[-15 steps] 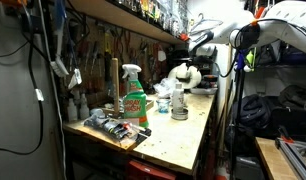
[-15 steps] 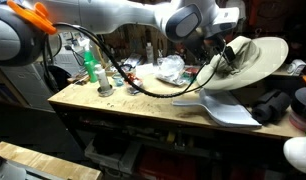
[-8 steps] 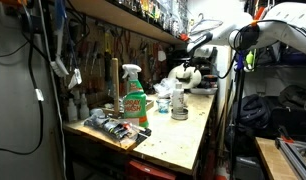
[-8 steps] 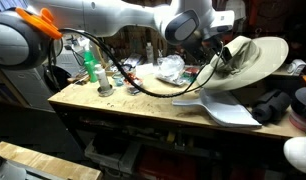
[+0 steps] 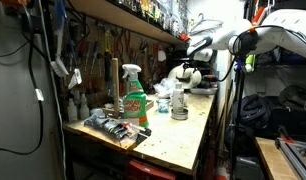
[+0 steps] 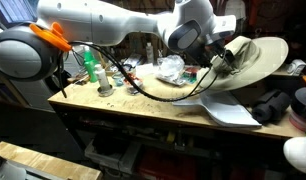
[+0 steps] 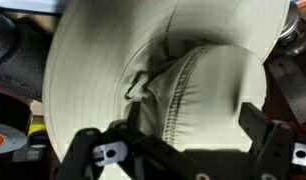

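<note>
A cream brimmed hat [image 7: 183, 70] fills the wrist view, its stitched crown toward me. It lies at the far end of the wooden workbench [image 6: 143, 103], where it also shows in an exterior view [image 6: 251, 60]. My gripper [image 7: 183, 140] is open, with one black finger [image 7: 93, 152] on either side of the crown, close to the fabric. I cannot tell whether the fingers touch it. In both exterior views the gripper [image 6: 219, 60] [image 5: 199, 62] hangs right at the hat.
A green spray bottle [image 5: 135, 98] [image 6: 90, 65], crumpled clear plastic [image 6: 171, 68], a tape roll [image 5: 179, 113] and small tools [image 5: 115, 127] lie on the bench. Black cables [image 6: 143, 85] trail over it. Shelves and hanging tools line the wall.
The arm has swung a little lower and closer over the bench toward the hat. The hat has not moved.
</note>
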Robot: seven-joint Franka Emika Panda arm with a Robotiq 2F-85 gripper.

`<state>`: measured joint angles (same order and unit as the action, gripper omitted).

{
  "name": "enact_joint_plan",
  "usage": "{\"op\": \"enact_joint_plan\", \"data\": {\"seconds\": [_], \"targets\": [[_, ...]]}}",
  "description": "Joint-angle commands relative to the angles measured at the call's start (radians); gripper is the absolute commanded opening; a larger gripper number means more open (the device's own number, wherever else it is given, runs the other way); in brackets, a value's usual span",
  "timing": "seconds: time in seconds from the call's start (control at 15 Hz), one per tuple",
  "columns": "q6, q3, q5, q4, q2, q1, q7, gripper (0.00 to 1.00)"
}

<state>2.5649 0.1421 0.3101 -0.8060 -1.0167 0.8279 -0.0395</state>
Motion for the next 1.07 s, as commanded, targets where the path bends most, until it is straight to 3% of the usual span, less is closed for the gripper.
{"op": "enact_joint_plan", "data": {"seconds": [0.0, 0.07, 0.67, 1.0], "targets": [[0.025, -0.024, 0.019, 0.089, -0.064, 0.029, -0.011, 0.92], [0.024, -0.027, 0.019, 0.099, -0.07, 0.032, -0.01, 0.74], [0.044, -0.075, 0.027, 0.171, -0.107, 0.059, -0.02, 0.04], [0.082, -0.122, 0.037, 0.184, -0.097, 0.084, -0.036, 0.01]]}}
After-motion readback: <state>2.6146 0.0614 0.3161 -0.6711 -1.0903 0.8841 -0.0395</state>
